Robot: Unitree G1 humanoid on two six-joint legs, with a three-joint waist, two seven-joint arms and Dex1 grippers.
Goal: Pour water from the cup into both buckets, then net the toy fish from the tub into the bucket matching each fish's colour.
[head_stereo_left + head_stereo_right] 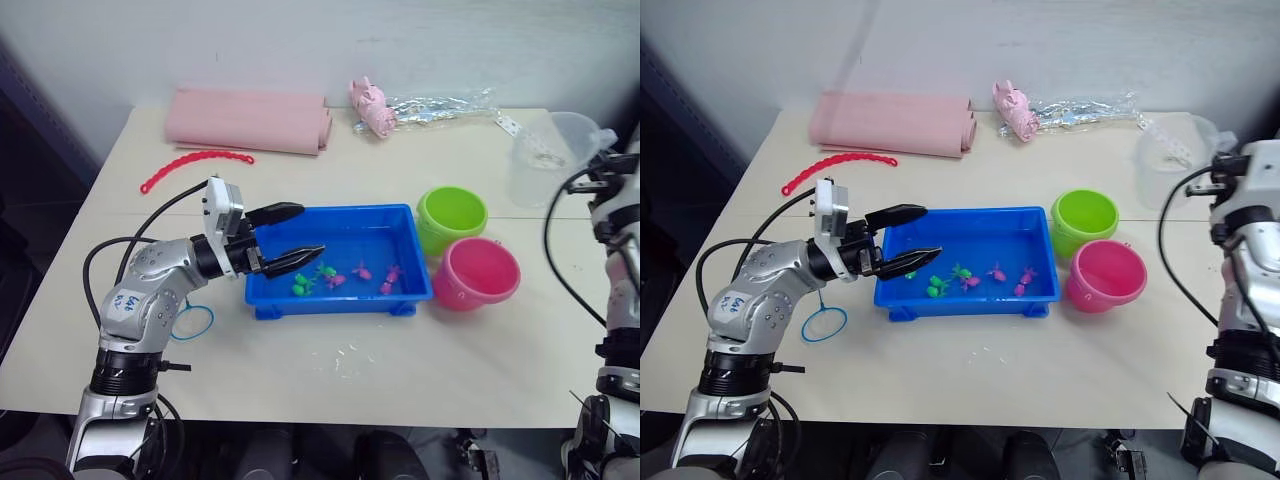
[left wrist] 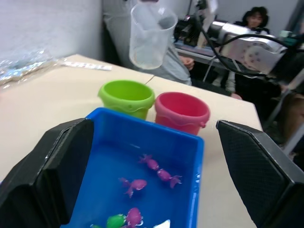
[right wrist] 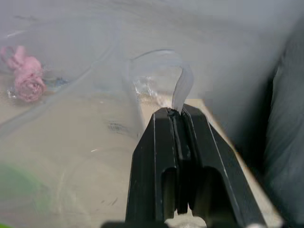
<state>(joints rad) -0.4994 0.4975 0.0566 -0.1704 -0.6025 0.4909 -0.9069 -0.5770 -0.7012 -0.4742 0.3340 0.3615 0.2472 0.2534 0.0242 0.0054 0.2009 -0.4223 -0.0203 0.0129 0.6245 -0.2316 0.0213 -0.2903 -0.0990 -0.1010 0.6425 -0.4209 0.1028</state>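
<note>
Net (image 1: 825,324) lies flat on the table (image 1: 1040,370) near the front edge, under the left arm. Left gripper (image 1: 285,237) is spread wide at the tub's (image 1: 338,292) left end, empty. Green and pink fish (image 1: 345,276) sit in the tub's near half. Pink bucket (image 1: 475,273) and green bucket (image 1: 451,219) stand touching, just right of the tub. Right gripper (image 3: 175,116) is pinched tight on the handle of the clear cup (image 1: 545,158), held upright above the table's far right. Red bead strip (image 1: 195,166) and pink cloth (image 1: 250,120) lie at the back.
</note>
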